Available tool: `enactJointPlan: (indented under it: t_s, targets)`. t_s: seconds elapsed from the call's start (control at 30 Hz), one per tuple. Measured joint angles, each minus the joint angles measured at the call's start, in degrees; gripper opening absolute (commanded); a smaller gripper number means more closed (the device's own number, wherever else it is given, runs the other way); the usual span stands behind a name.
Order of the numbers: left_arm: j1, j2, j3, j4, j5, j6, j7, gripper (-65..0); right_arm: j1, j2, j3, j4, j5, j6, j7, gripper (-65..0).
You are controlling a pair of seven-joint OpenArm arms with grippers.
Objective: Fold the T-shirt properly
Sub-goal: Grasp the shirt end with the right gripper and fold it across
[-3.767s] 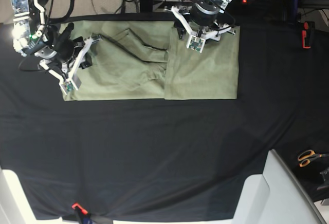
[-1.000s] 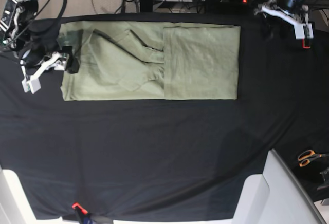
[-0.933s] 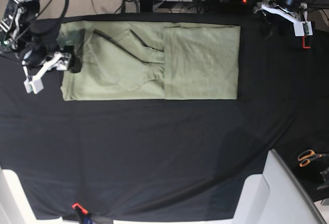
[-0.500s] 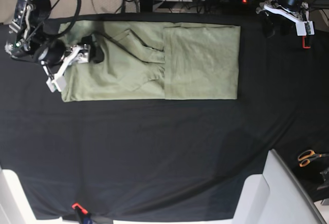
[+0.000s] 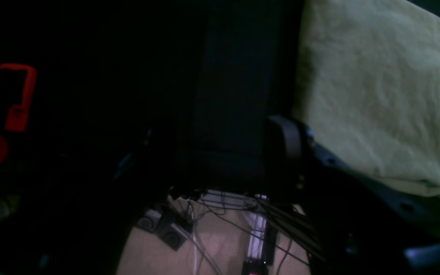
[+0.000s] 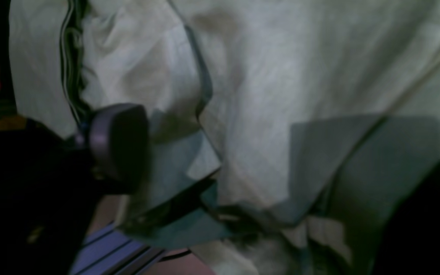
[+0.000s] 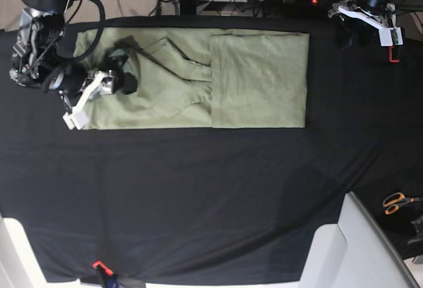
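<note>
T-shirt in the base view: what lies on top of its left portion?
On the T-shirt, a folded-over sleeve and body flap lies creased across the left part, and the right gripper sits over it near the left edge. The cloth beneath the gripper and flap is hidden.

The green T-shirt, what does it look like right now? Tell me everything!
The T-shirt is plain pale sage-green soft cloth, lying flat near the far edge of the black table cloth. It is folded into a long rectangle: one end smooth, the other creased with diagonal folds. The right gripper is down over the creased end; the left gripper stays off it.
</note>
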Motion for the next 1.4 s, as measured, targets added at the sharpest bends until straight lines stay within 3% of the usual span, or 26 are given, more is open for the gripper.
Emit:
enactJointPlan:
  t_s: [0.07, 0.23, 0.3, 0.37, 0.5, 0.53, 0.77, 0.93, 1.03, 1.13, 1.17, 1.27, 1.4]
  targets:
    - [-0.35, 0.0, 0.0, -1.11, 0.02, 0.02, 0.04, -29.6, 0.11, 0.04, 0.02, -0.46, -0.09, -0.15, 0.02, -21.9]
    - [-2.12, -0.02, -0.11, -4.24, 0.0, 0.04, -0.15, -29.8, 0.02, -0.11, -0.04, -0.5, 0.44, -0.09, -2.45, -24.0]
    - [-1.86, 0.04, -0.09, -4.57, 0.11, 0.04, 0.11, -29.8, 0.09, -0.11, -0.04, -0.5, 0.42, -0.13, -2.67, -28.1]
    - [-1.77, 0.04, -0.09, -4.57, 0.09, 0.02, 0.07, -29.8, 0.02, -0.11, -0.02, -0.61, -0.04, -0.17, -3.3, -36.6]
    - [-2.03, 0.04, -0.09, -4.52, 0.07, 0.02, 0.04, -29.8, -0.13, -0.13, -0.04, -1.05, -1.27, -0.87, -4.83, -62.9]
    - [-2.01, 0.04, -0.09, -4.52, 0.07, 0.04, 0.07, -29.8, -0.11, -0.11, -0.04, -1.22, -1.25, -0.87, -4.74, -65.0]
    - [-2.01, 0.07, -0.09, -4.48, 0.07, 0.02, 0.07, -29.8, 1.01, 2.25, 2.47, -2.03, -1.14, -0.59, -6.78, -64.8]
    - [-2.01, 0.13, -0.04, -4.46, 0.07, 0.04, 0.07, -29.8, 1.86, 9.35, 6.38, -1.55, -4.92, -1.22, -8.11, -64.8]
    - [-2.01, 0.22, 0.0, -4.44, 0.04, 0.02, 0.04, -29.8, 0.83, 11.58, 6.49, 4.57, -5.55, -1.7, -8.63, -64.8]
    - [-2.21, 0.26, -0.02, -4.44, 0.02, 0.04, 0.07, -29.8, -1.97, 10.69, 4.07, 14.6, -5.33, -1.95, -8.9, -64.8]
    - [-2.36, 0.31, -0.02, -4.44, -0.02, 0.02, 0.07, -29.8, -3.1, 10.69, 1.53, 18.21, -4.92, -5.25, -9.79, -64.8]
    - [-2.71, 0.46, 0.0, -4.42, 0.02, 0.04, 0.02, -29.8, -5.92, 9.75, -4.7, 27.58, -5.2, -10.93, -11.34, -64.8]
    - [-2.69, 0.48, 0.02, -4.44, 0.02, 0.04, 0.04, -29.8, -7.87, 7.06, -11.32, 34.03, -4.37, -16.13, -13.81, -64.8]
